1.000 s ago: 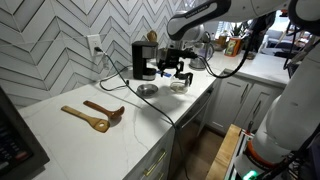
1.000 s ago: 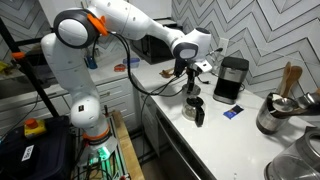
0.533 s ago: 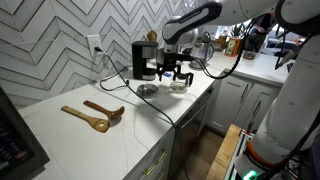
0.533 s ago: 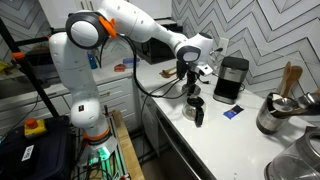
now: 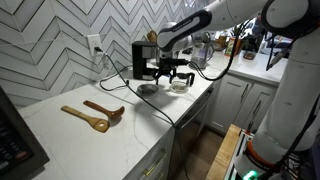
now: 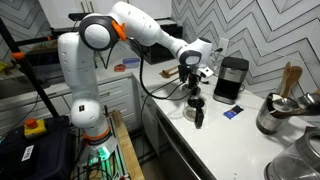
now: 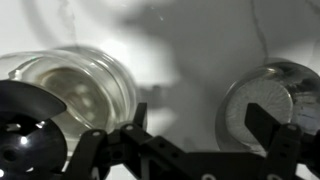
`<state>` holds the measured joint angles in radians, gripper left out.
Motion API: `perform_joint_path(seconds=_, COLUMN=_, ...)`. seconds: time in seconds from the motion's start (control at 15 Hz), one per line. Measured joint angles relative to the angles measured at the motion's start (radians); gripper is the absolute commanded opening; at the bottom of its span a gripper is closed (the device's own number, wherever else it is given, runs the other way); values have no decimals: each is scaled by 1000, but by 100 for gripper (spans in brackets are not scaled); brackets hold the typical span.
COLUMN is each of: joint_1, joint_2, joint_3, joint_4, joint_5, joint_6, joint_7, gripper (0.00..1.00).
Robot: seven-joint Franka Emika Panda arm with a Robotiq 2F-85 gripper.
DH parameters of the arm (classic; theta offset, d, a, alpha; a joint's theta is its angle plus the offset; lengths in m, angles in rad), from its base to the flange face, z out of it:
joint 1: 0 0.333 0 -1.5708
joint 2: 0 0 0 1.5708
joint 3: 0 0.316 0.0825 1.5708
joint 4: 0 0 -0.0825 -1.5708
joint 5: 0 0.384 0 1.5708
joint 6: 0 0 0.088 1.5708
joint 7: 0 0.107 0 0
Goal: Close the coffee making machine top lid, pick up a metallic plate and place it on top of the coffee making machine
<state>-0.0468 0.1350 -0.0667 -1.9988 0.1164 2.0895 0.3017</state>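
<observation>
Spoons (image 5: 92, 115) of wood lie at the left of the white counter (image 5: 60, 135), well apart from everything else. Further right, against the herringbone tile wall, stands the coffee making machine (image 5: 143, 62), with its cord running to the wall outlet (image 5: 95, 45). Its top lid (image 5: 143, 45) appears to lie flat, though it is too small to be sure.

Just in front of the machine, the metallic plate (image 5: 148, 90) rests flat on the counter. To the plate's right, the gripper (image 5: 172, 78) hangs low over the counter. It points down between the plate and the glass carafe (image 5: 180, 86) and touches neither.

In the wrist view the carafe (image 7: 85, 90) sits at the left and the plate (image 7: 268, 100) at the right. The dark fingers (image 7: 138, 118) are spread wide, with counter and the plate's left edge between them and nothing in their grasp.
</observation>
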Motion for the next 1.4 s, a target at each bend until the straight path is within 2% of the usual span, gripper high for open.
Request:
perform_joint_path(seconds=0.47, joint_1=13, joint_2=52, joint_3=12, joint_4=9, joint_5=-4, joint_6=119, joint_7=0, gripper=100)
perform_joint_path(seconds=0.6, joint_1=14, joint_2=62, joint_3=15, joint_4=9, joint_5=-3, joint_6=143, joint_7=0, gripper=76)
perform_joint_path(seconds=0.73, joint_1=15, joint_2=71, joint_3=17, joint_4=9, joint_5=-2, joint_6=163, joint_7=0, gripper=56)
perform_joint_path(seconds=0.8, joint_1=15, joint_2=75, joint_3=17, joint_4=9, joint_5=3, joint_6=173, joint_7=0, gripper=49)
perform_joint_path(seconds=0.87, joint_1=15, joint_2=79, joint_3=17, joint_4=9, joint_5=11, joint_6=184, joint_7=0, gripper=47)
perform_joint_path(seconds=0.93, joint_1=15, joint_2=82, joint_3=18, joint_4=9, joint_5=20, joint_6=196, joint_7=-1, gripper=69)
perform_joint_path(seconds=1.07, joint_1=14, joint_2=90, joint_3=20, joint_4=9, joint_5=45, joint_6=215, joint_7=-6, gripper=80)
perform_joint_path(seconds=1.13, joint_1=14, joint_2=94, joint_3=21, joint_4=9, joint_5=63, joint_6=224, joint_7=-12, gripper=72)
perform_joint_path(seconds=1.2, joint_1=14, joint_2=98, joint_3=22, joint_4=9, joint_5=80, joint_6=231, joint_7=-18, gripper=54)
perform_joint_path(seconds=1.27, joint_1=14, joint_2=101, joint_3=24, joint_4=9, joint_5=97, joint_6=236, joint_7=-27, gripper=47)
perform_joint_path(seconds=1.33, joint_1=13, joint_2=103, joint_3=25, joint_4=9, joint_5=112, joint_6=239, joint_7=-35, gripper=46)
perform_joint_path(seconds=1.4, joint_1=12, joint_2=104, joint_3=25, joint_4=9, joint_5=124, joint_6=242, joint_7=-43, gripper=38)
